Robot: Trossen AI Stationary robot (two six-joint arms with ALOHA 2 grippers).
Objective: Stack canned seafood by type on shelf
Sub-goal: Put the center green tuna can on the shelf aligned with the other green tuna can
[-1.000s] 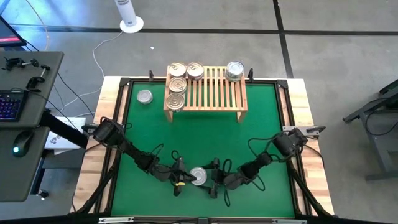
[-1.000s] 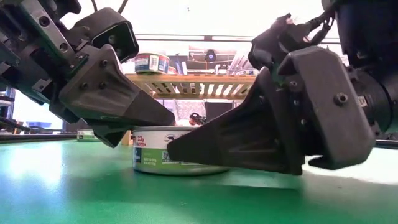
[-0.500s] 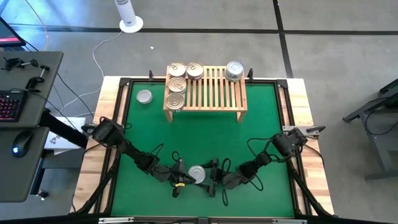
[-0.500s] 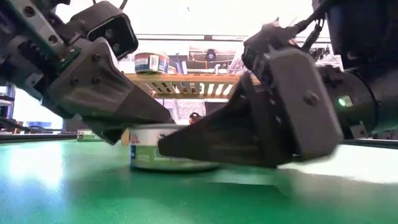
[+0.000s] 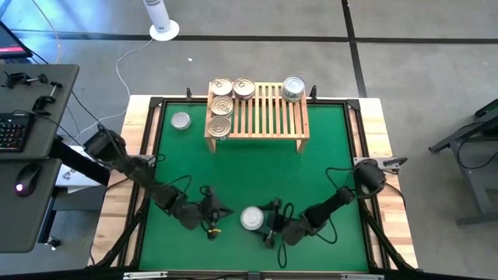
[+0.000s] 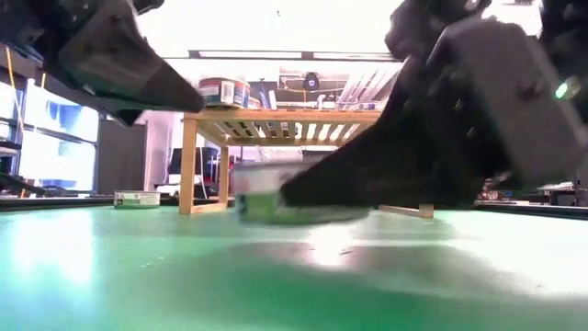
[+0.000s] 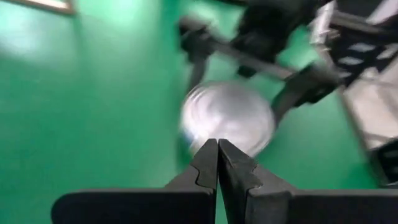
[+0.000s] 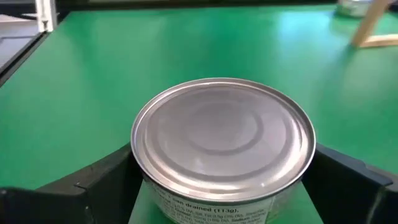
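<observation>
A silver-topped tin (image 5: 251,218) of the canned seafood sits between the fingers of my right gripper (image 5: 261,221), near the mat's front edge. My left gripper (image 5: 215,210) hangs shut a little to the tin's left and touches nothing; its closed fingertips (image 7: 217,155) point at the tin (image 7: 227,118). The light-wood shelf (image 5: 268,117) stands at the far side on its short legs. Several tins stand on its slatted top, four gold-ringed ones (image 5: 221,106) at its left end and a silver one (image 5: 293,87) at its far right corner. One more tin (image 5: 180,121) rests on the mat left of the shelf. My right gripper holds the tin by its round side wall (image 8: 144,186), one finger (image 8: 93,183) on each side. The fingers come nearly level from the table's right. The tin stays upright, its silver top (image 8: 221,130) up, and in the low view it hangs a little above the mat (image 6: 276,193).
The green mat (image 5: 257,171) lies bare between the shelf and the grippers. A black frame and wooden border (image 5: 373,140) run round the mat. A desk with a keyboard and mouse (image 5: 23,132) stands off the table's left.
My left gripper has drawn back from the tin toward the table's left edge and risen, still shut. My right gripper has risen a little with the tin, which has come off the mat and stays upright.
</observation>
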